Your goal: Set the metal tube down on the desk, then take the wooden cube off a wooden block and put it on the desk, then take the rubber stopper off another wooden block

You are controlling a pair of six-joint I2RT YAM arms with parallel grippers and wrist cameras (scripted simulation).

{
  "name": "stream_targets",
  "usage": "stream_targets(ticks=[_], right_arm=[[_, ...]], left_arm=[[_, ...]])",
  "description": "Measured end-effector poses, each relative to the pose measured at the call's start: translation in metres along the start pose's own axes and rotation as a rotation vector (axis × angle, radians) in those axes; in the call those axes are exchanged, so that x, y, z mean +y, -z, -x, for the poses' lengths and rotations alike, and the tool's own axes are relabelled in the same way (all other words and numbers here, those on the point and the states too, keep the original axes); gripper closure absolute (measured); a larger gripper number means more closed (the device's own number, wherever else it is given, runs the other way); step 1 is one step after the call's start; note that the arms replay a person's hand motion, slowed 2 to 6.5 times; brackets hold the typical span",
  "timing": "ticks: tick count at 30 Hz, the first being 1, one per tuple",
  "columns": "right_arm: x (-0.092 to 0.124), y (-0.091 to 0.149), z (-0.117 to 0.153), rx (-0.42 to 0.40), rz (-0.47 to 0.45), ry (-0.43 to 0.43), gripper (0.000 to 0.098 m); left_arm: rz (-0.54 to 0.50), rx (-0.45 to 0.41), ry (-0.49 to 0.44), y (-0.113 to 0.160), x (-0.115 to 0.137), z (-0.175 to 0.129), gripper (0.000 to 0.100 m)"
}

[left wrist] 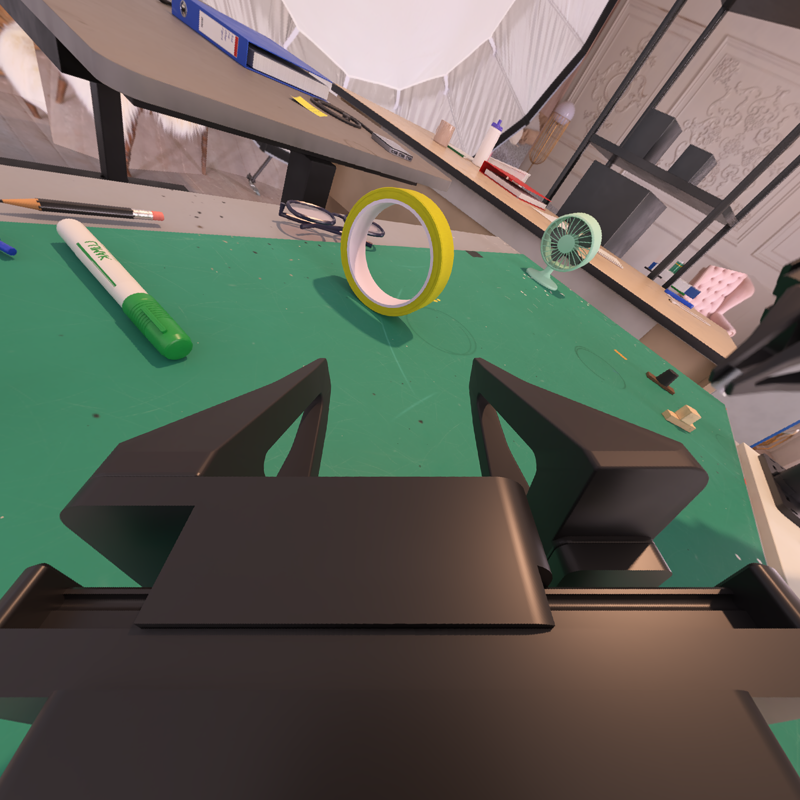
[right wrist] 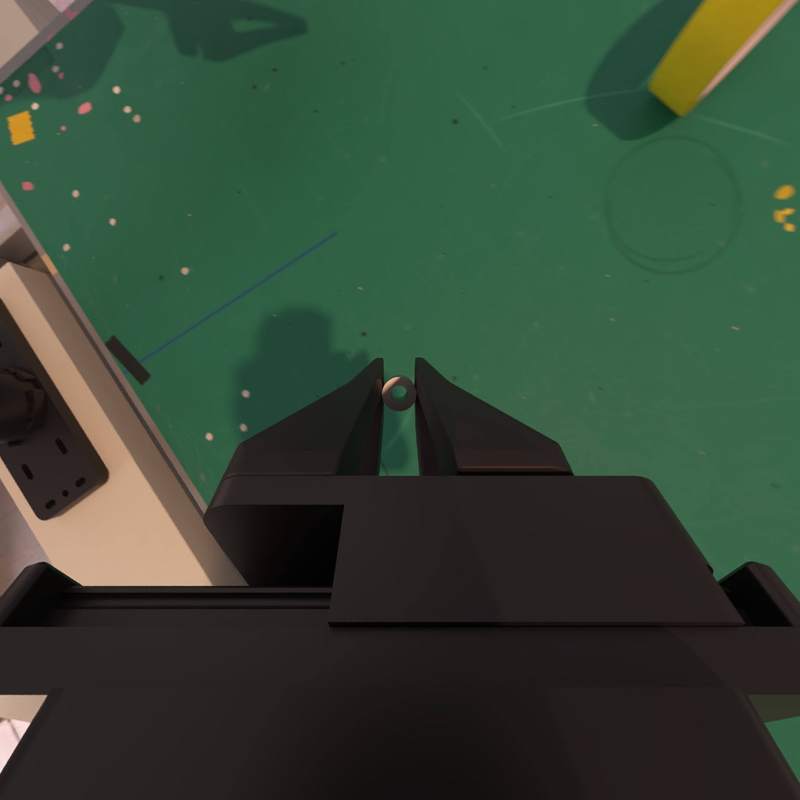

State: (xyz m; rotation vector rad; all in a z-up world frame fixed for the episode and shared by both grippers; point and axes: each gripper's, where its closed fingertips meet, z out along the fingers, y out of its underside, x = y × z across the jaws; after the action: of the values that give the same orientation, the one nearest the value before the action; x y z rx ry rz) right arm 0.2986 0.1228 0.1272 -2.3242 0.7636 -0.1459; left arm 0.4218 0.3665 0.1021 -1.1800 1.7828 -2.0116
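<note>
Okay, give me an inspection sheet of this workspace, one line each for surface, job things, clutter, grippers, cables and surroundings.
Surface: green mat, scratched and speckled, on a pale desk.
Job's things: metal tube seen end-on between the right gripper's fingers, above the mat; wooden cube on a wooden block; rubber stopper on another wooden block.
Clutter: yellow tape roll on edge, green marker, pencil, glasses, small fan.
Grippers: left gripper open, empty; right gripper shut on the tube.
Cables: nothing seen on the mat.
Surroundings: neighbouring desks, blue binder, dark shelving.
</note>
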Motion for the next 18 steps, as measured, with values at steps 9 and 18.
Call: stream_targets(ticks=[9, 18], right_arm=[[0.025, -0.064, 0.049, -0.020, 0.042, -0.011, 0.0859], [0.056, -0.106, 0.058, 0.021, 0.135, -0.028, 0.0859]], left_arm=[[-0.002, 0.001, -0.003, 0.000, 0.000, -0.001, 0.045], [-0.004, 0.007, 0.000, 0.000, 0.000, -0.001, 0.045]])
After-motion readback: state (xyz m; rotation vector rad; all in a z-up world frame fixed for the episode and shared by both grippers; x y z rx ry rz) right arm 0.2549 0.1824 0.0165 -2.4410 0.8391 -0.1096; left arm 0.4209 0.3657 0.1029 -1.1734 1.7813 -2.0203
